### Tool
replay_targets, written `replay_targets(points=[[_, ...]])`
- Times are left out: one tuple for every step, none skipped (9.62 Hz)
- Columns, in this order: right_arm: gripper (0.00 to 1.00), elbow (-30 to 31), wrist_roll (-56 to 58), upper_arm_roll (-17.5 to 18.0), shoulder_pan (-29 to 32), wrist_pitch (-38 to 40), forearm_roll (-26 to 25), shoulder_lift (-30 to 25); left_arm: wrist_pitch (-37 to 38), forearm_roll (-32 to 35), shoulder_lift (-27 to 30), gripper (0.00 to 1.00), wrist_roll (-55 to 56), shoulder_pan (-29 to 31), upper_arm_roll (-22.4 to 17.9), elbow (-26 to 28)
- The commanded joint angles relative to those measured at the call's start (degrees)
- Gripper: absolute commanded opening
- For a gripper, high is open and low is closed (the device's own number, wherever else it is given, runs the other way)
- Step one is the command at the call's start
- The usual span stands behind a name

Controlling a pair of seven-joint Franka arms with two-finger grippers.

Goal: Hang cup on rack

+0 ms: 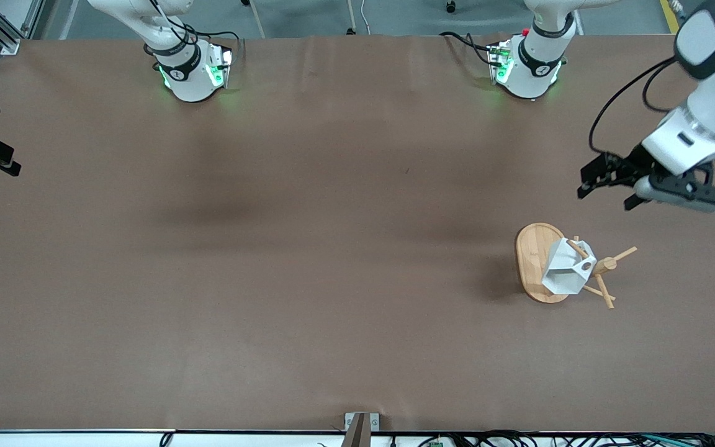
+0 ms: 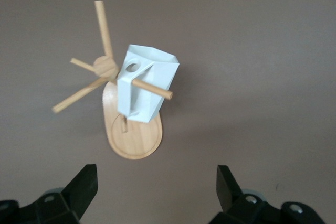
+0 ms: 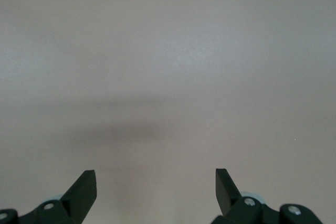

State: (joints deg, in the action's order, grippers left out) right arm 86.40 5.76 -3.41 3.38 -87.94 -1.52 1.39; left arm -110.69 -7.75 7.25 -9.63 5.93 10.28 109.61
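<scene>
And there it is: the cup (image 1: 567, 273) is on the rack (image 1: 537, 261), threaded by the larger opening in its blocky handle onto one of the thin pegs. In the left wrist view the peg runs clean through the cup (image 2: 144, 85), its tip poking out past the white faceted body, and the cup dangles above the rack's (image 2: 134, 140) oval bamboo base with nothing else touching it. No end effector has a hold on it; it carries its own weight on the peg.

The left end effector (image 1: 602, 183) hangs in the air above the rack, a little off to one side, its fingers (image 2: 84, 187) spread wide and holding nothing. The gap between them frames the rack from above, and nothing sits in that gap.

The right end effector (image 3: 156, 190) shows in its own wrist view and at the left edge of the front view, fingers spread just as wide, empty, looking down on plain brown desk. That arm waits.

So how far along is it? By the look of things, the main job is done: cup hung, grip released, and the hang appears steady, with the handle seated well along the peg rather than at its tip. What seems to be left is only tidying up, the left arm pulling clear and parking. The one thing to watch is whether the cup tilts or slides on that sloping peg, and right now it gives no sign of it.
</scene>
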Motion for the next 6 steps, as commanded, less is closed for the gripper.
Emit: replay_targets(points=[[1.0,-0.7,-0.7,0.3,0.4,0.1,-0.1,0.3,9.1,5.1,-0.2,1.0,1.1,-1.1,-0.7,-5.5],[1.0,-0.6,-0.7,0.3,0.3,0.1,-0.1,0.3,10.9,5.1,-0.4,1.0,0.3,-2.6,-4.3,-7.9],[1.0,-0.6,-0.7,0.3,0.3,0.1,-0.1,0.3,11.3,5.0,-0.4,1.0,-0.4,-5.3,-8.5,-8.4],[1.0,-0.6,-0.7,0.3,0.3,0.1,-0.1,0.3,12.3,4.0,-0.3,1.0,0.3,-6.3,-9.8,-9.1],[1.0,-0.7,-0.7,0.3,0.2,0.1,-0.1,0.3,14.4,4.0,-0.3,1.0,1.4,-6.6,-9.9,-10.1],[1.0,-0.9,-0.8,0.3,0.1,0.1,-0.1,0.3,16.9,4.3,-0.3,1.0,4.5,-6.7,-9.4,-11.2]])
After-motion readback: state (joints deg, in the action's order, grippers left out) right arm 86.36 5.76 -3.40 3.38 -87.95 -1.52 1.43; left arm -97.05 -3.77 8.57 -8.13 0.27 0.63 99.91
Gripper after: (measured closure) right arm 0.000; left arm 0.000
